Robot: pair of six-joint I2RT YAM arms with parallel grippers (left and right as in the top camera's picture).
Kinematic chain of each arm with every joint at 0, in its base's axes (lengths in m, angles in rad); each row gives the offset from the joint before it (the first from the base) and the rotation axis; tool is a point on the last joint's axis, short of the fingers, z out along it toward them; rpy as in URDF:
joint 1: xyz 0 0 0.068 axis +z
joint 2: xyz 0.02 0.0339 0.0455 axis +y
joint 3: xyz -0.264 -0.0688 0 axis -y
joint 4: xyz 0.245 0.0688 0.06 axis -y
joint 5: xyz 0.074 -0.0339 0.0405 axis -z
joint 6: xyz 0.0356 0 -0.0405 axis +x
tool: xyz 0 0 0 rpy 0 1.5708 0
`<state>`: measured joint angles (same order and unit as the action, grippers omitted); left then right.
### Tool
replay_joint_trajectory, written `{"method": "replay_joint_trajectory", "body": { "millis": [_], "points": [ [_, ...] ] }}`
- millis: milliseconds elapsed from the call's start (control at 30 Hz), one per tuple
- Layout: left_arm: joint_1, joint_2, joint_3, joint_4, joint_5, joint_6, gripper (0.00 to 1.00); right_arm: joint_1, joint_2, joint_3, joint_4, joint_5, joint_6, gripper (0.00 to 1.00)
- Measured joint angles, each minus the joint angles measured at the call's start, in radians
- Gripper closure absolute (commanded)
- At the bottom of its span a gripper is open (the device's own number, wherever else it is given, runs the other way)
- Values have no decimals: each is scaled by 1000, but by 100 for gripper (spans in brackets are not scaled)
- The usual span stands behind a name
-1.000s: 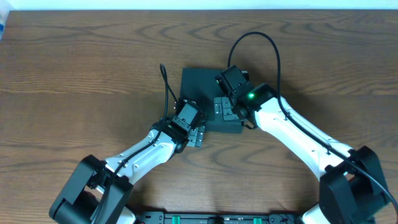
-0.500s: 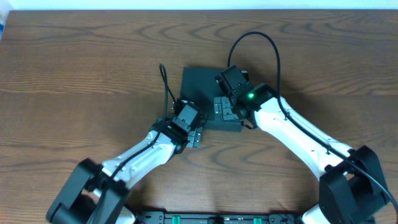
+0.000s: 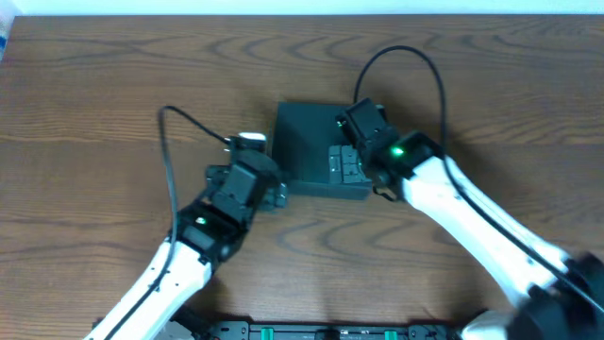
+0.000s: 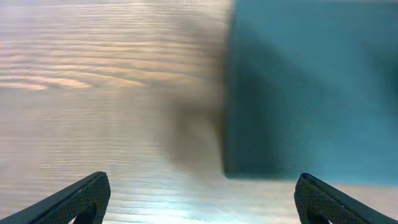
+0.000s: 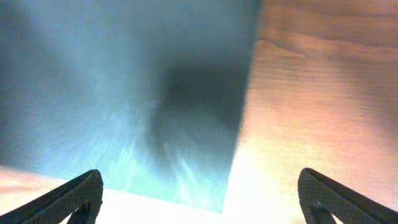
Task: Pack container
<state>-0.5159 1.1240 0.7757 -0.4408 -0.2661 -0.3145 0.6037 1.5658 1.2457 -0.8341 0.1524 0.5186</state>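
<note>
The container (image 3: 304,144) is a dark teal box lying shut in the middle of the table, its lid flat. My right gripper (image 3: 347,166) hangs open over its near right part. In the right wrist view the box top (image 5: 124,81) fills the upper left, and nothing lies between the fingertips (image 5: 68,200). Just off the box's near left corner, my left gripper (image 3: 276,196) is open and empty. The left wrist view is blurred, showing the box side (image 4: 311,87) at the upper right and bare wood between the fingertips (image 4: 79,198).
The wooden table (image 3: 104,85) stretches wide on both sides of the box. A black cable (image 3: 170,151) loops up from the left arm, and another (image 3: 401,57) arcs above the right arm. A blue object (image 3: 3,40) shows at the far left edge.
My left arm has swung left and drawn back from the box's near left corner. The right arm shifted slightly right over the box. Both grippers stayed open.
</note>
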Motion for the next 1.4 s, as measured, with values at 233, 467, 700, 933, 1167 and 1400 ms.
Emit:
{"method": "replay_joint_trajectory", "body": {
  "millis": [233, 467, 700, 933, 1167, 1400],
  "points": [
    [212, 60, 0, 28, 7, 0, 4, -30, -168, 0, -98, 21, 39, 1],
    [260, 214, 0, 67, 51, 0, 4, -106, -94, -2, -95, 93, 48, 1],
    [260, 316, 0, 82, 105, 0, 4, -204, 56, -6, -43, 110, 49, 1],
    [260, 323, 0, 101, 110, 0, 4, -258, 158, -11, 57, 108, 47, 1],
    [249, 323, 0, 87, 117, 0, 4, -279, 236, -11, 195, 61, 18, 1],
    [170, 324, 0, 86, 90, -11, 4, -290, 293, -11, 241, 48, 14, 1]
  ]
}}
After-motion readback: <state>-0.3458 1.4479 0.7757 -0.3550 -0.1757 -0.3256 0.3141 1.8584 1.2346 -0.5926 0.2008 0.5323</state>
